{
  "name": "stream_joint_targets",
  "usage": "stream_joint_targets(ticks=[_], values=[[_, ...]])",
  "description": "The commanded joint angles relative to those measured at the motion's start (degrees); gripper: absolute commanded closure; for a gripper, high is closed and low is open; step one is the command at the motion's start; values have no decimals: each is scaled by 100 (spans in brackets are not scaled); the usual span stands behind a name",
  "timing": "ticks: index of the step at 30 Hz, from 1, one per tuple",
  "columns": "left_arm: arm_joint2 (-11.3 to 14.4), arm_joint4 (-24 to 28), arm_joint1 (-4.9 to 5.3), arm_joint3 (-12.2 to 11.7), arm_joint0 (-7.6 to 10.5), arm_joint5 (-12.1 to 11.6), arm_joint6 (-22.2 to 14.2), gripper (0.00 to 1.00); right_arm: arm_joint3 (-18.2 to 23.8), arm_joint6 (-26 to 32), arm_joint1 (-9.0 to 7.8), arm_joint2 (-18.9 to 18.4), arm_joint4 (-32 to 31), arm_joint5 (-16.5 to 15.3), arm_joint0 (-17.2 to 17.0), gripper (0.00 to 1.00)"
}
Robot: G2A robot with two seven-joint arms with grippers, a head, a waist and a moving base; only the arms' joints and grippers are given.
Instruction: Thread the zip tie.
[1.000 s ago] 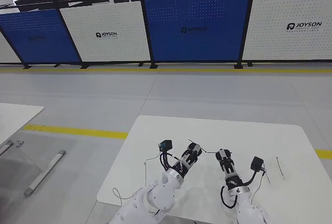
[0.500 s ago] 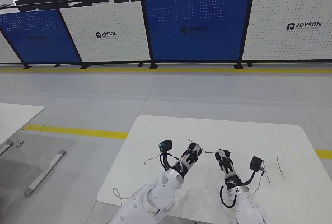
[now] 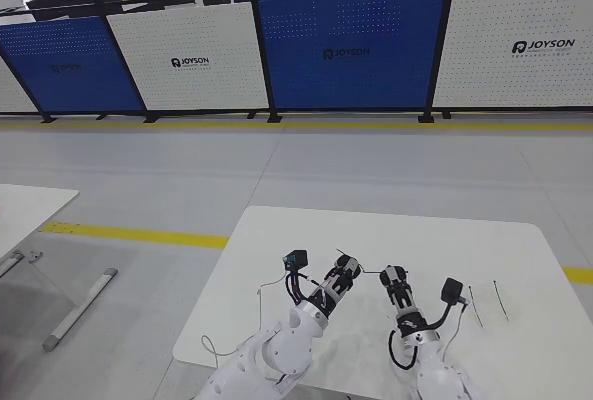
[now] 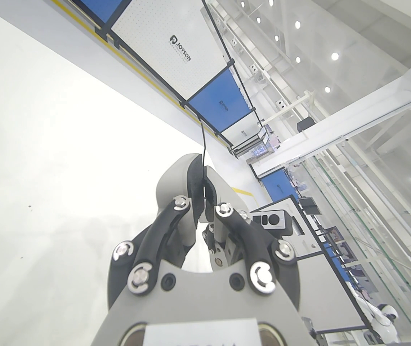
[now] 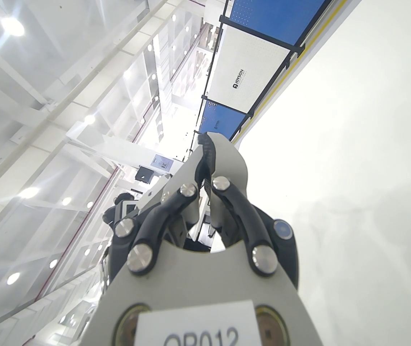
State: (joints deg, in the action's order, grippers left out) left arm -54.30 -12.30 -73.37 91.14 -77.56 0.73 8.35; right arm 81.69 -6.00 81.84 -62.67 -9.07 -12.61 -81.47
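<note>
Zip tie clamped in left end effector.

Bright, even light from ceiling lamps; the white bench glares almost blank beside the fingers in both wrist views, whose edges bend straight lines
</note>
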Motion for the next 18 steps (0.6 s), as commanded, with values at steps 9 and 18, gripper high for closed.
stream_joint_targets(ticks=[9, 18], values=[[0, 0, 0, 0, 0, 0, 0, 100, -96, 13, 22, -25, 174, -241, -13, 100], [0, 0, 0, 0, 0, 0, 0, 100, -25, 22, 15, -80, 173, -212, -68, 100]])
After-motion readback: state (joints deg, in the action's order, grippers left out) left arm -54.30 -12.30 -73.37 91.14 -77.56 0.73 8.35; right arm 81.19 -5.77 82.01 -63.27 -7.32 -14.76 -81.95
